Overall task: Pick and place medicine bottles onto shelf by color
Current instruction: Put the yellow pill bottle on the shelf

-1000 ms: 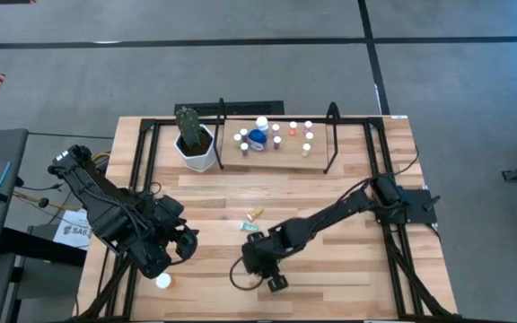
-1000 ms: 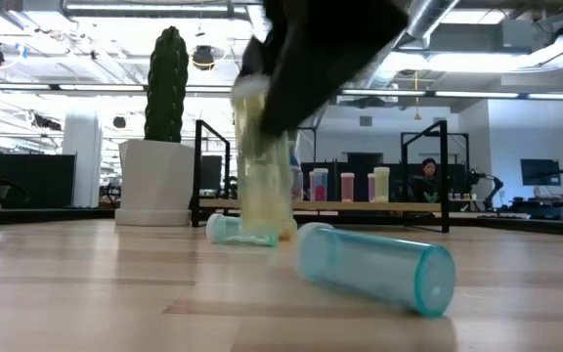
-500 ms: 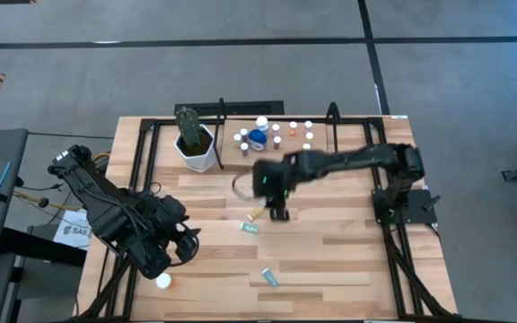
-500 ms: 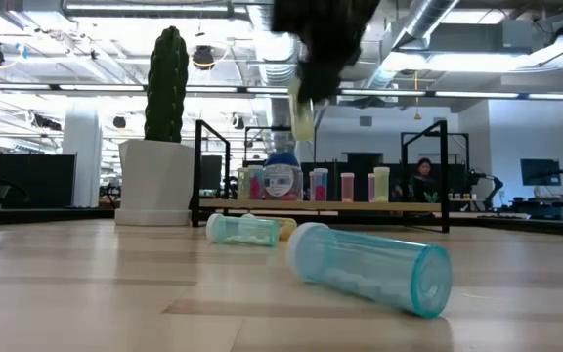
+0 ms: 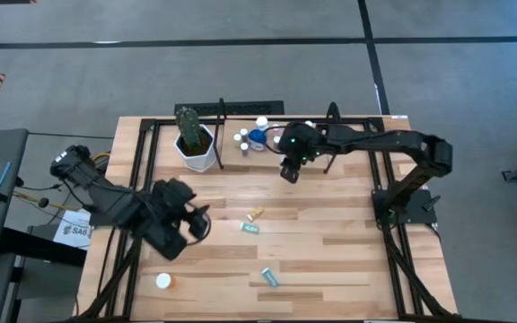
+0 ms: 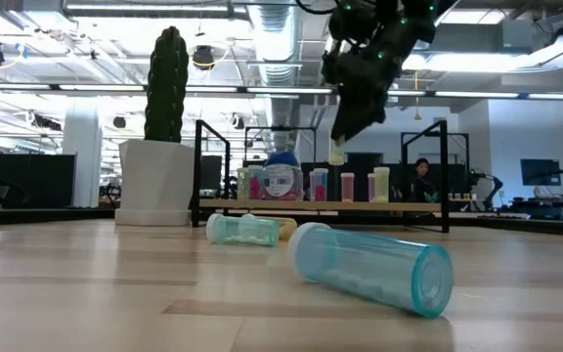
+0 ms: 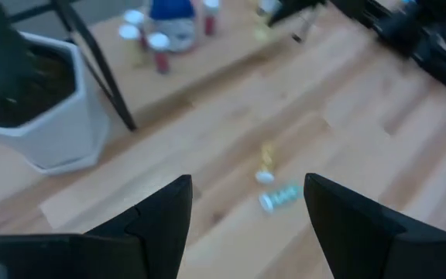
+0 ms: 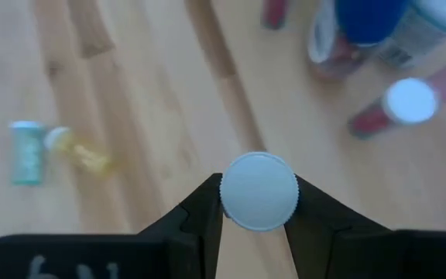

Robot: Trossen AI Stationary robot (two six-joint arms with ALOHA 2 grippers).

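Observation:
My right gripper is shut on a pale yellow bottle with a white cap, held in the air at the front edge of the shelf. Several small bottles and a larger blue one stand on the shelf board. On the table lie a yellow bottle, two teal bottles and an orange bottle. My left gripper is open and empty over the table's left half, and in the left wrist view it faces the yellow and teal bottles. My right gripper pinches the pale yellow bottle between its two fingers, at its top by the round white cap. The fingers come from above, pointing down. The bottle hangs upright below them, lifted clear of table and shelf.
A white pot with a green cactus stands at the shelf's left end. Black metal rails and posts frame the shelf. A person sits in the room beyond the table.
My right gripper has risen from the near middle of the table with the pale yellow bottle and carried it upright toward the far edge, up to the shelf's front. My left gripper has gone a little toward the far and right.

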